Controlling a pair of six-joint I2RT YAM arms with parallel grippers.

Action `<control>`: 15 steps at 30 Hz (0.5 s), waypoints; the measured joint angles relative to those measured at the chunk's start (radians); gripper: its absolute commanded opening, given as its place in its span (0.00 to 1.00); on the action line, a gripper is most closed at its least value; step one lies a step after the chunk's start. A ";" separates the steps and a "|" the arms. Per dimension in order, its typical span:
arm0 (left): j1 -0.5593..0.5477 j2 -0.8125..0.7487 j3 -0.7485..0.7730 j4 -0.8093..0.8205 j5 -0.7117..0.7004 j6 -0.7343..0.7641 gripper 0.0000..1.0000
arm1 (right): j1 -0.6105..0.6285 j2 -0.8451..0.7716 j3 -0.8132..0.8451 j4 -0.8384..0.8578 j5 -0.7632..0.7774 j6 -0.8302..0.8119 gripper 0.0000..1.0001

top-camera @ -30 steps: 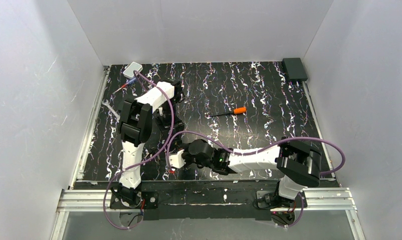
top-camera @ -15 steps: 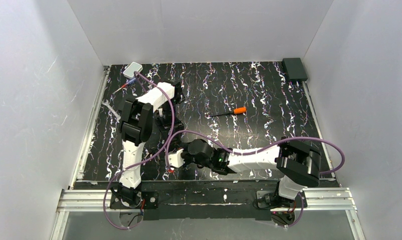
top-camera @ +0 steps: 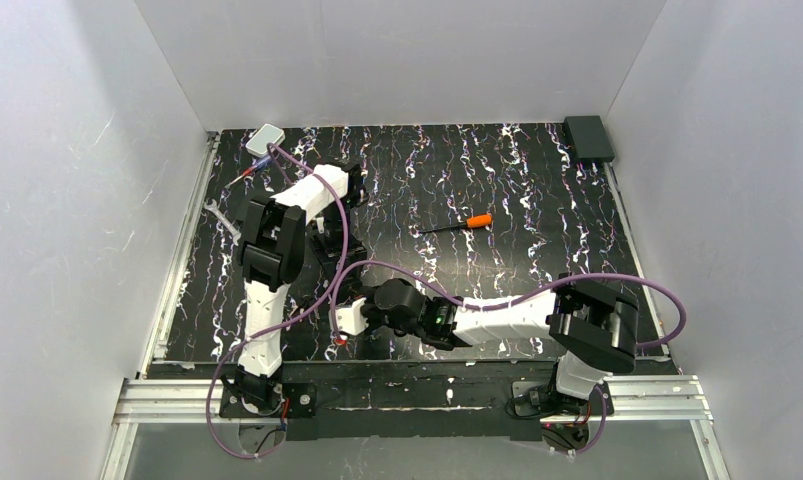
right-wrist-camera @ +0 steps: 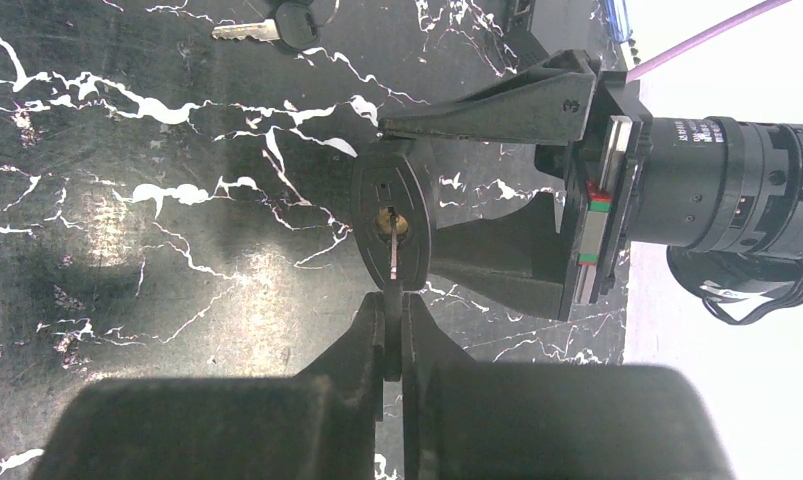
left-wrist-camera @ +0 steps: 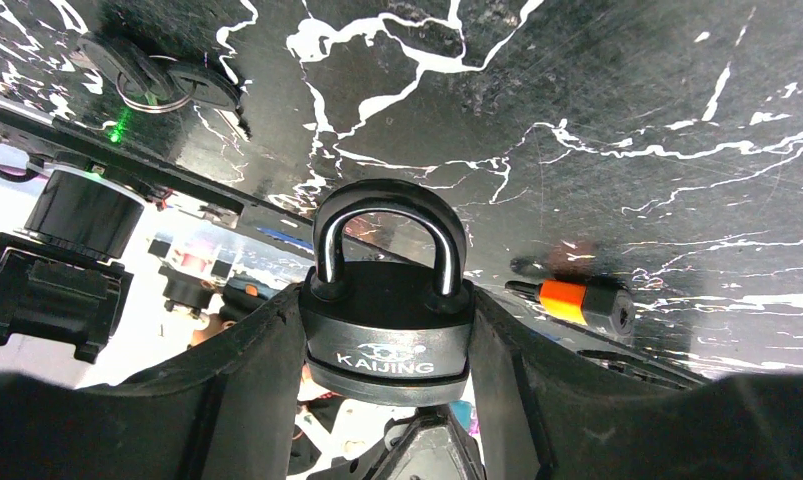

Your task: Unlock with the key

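Note:
A black padlock [left-wrist-camera: 387, 345] marked KAIJING sits between the fingers of my left gripper [left-wrist-camera: 387, 300], which is shut on its body. Its shackle [left-wrist-camera: 382, 200] is closed and points away from the wrist. In the right wrist view the padlock's underside [right-wrist-camera: 394, 190] faces me, with a brass keyhole [right-wrist-camera: 389, 222]. My right gripper [right-wrist-camera: 393, 300] is shut on the key's black head. The key's pale blade [right-wrist-camera: 393, 258] reaches up to the keyhole; how deep it sits cannot be told. From above, the left gripper [top-camera: 329, 262] and right gripper [top-camera: 349, 308] meet near the table's front left.
An orange-handled screwdriver [top-camera: 467, 222] lies mid-table and another, orange-banded tool shows beside the padlock [left-wrist-camera: 577, 300]. Spare keys on a ring [left-wrist-camera: 157, 85] lie nearby, one showing as [right-wrist-camera: 267, 25]. A grey box [top-camera: 266, 138] sits at the back left and a black box [top-camera: 588, 138] at the back right. A wrench [top-camera: 220, 215] lies by the left edge.
The right arm's elbow has edged very slightly left. Both grippers, the padlock and the key stay where they were.

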 measured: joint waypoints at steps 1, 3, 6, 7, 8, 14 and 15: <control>0.000 0.001 0.000 0.000 0.000 0.000 0.00 | 0.000 0.000 0.000 0.000 0.000 0.000 0.01; 0.000 0.006 0.000 -0.001 0.000 -0.001 0.00 | 0.001 0.003 0.000 0.000 0.001 0.003 0.01; 0.000 0.014 -0.001 0.001 0.000 -0.003 0.00 | 0.002 0.010 0.000 0.001 0.006 0.004 0.01; 0.000 0.014 -0.002 0.002 0.000 -0.003 0.00 | 0.002 0.013 0.000 0.003 0.008 0.004 0.01; 0.000 0.014 -0.002 0.002 0.000 -0.003 0.00 | 0.002 0.017 0.001 0.008 0.010 0.004 0.01; 0.007 0.015 -0.003 0.002 -0.001 -0.003 0.00 | 0.003 0.027 0.012 0.010 0.020 0.008 0.01; 0.008 0.015 -0.004 0.003 -0.003 -0.003 0.00 | 0.003 0.030 0.015 0.010 0.022 0.010 0.01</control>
